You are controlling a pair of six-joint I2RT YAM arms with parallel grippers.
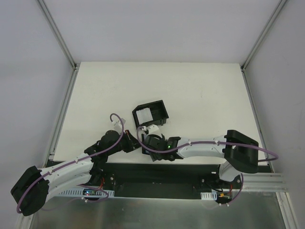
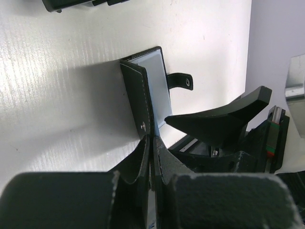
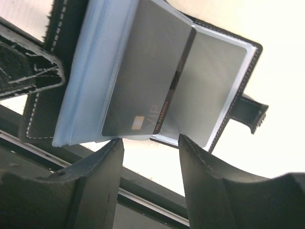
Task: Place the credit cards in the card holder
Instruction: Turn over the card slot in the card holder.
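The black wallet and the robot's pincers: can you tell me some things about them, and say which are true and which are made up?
1. The wallet is folded shut. False: the wallet is open, and its bluish inside shows.
2. The left pincer is shut on the wallet's cover. True.
3. The right pincer is squeezed tight. False: the right pincer has its fingers apart, just below the wallet.
4. A grey card with VIP on it lies against the wallet's inside. True.
5. The black box has nothing in it. False: something white lies in the black box.
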